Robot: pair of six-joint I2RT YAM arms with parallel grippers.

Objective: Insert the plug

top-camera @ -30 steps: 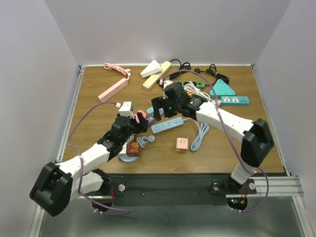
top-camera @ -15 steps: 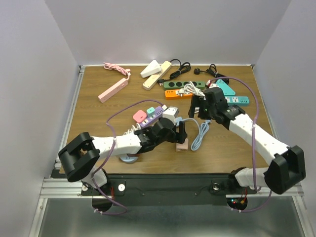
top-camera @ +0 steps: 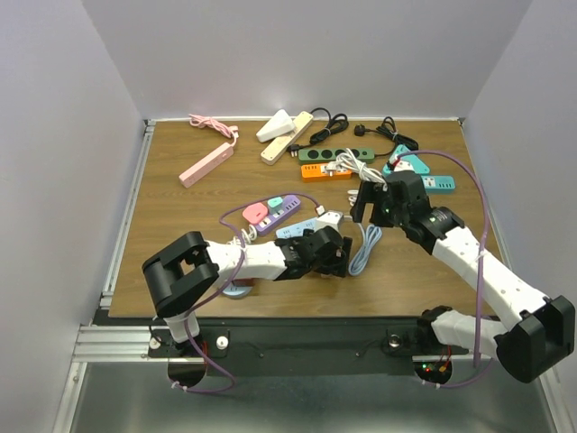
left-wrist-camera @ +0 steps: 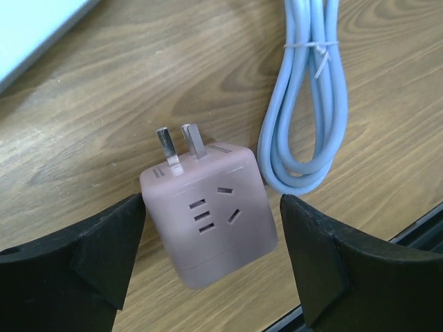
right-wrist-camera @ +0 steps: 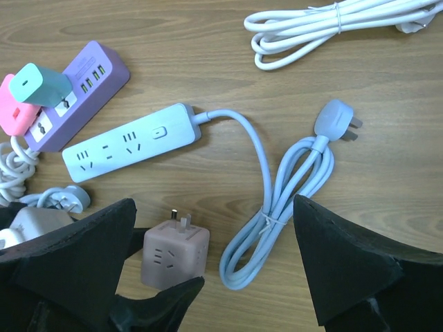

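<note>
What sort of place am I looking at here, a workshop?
Probably a robot test lab: two arms bolted to a walled wooden table, with power strips and a cube adapter laid out for practice.

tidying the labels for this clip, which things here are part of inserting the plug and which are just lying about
Job, likely:
- pink cube plug adapter with metal prongs
- open left gripper straddling it
- light blue power strip

Lying about:
- purple power strip
- white coiled cable
- long pink power strip
- green power strip
</note>
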